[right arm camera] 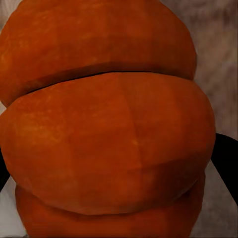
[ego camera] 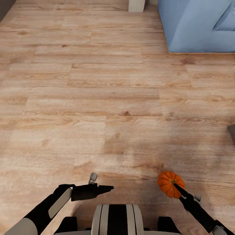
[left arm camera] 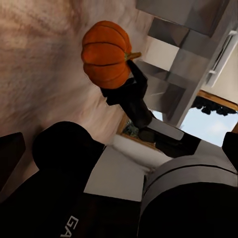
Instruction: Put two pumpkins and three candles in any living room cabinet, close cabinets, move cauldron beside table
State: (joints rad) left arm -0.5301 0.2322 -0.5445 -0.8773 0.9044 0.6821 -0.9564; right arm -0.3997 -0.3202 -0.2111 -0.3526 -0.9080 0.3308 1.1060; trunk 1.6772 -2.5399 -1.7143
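- Pumpkin [ego camera: 169, 183] sits in the right gripper [ego camera: 174, 186], carried clear of the wooden floor [ego camera: 98, 98] at the robot's right front; in the right wrist view its orange ribs [right arm camera: 109, 134] press close against the camera.
- Right gripper is clamped on the pumpkin: the left wrist view shows dark fingers [left arm camera: 130, 84] closing on it near the stem side [left arm camera: 133, 55].
- Left gripper [ego camera: 109, 188] is held across the front of the trunk and carries nothing; its jaws are parted.
- Cabinet, candles and cauldron are not among what I can see; a blue upholstered piece [ego camera: 199, 26] stands ahead to the right.
- Judgement: transit phase, one pumpkin in hand, cabinet yet to be reached.
- To do it well: keep the grip steady and the arm tucked while driving, as the hold looks off-centre and a round body may roll out.
- Keep the free left arm ready for opening a cabinet front.
- Steer wide of the blue piece.
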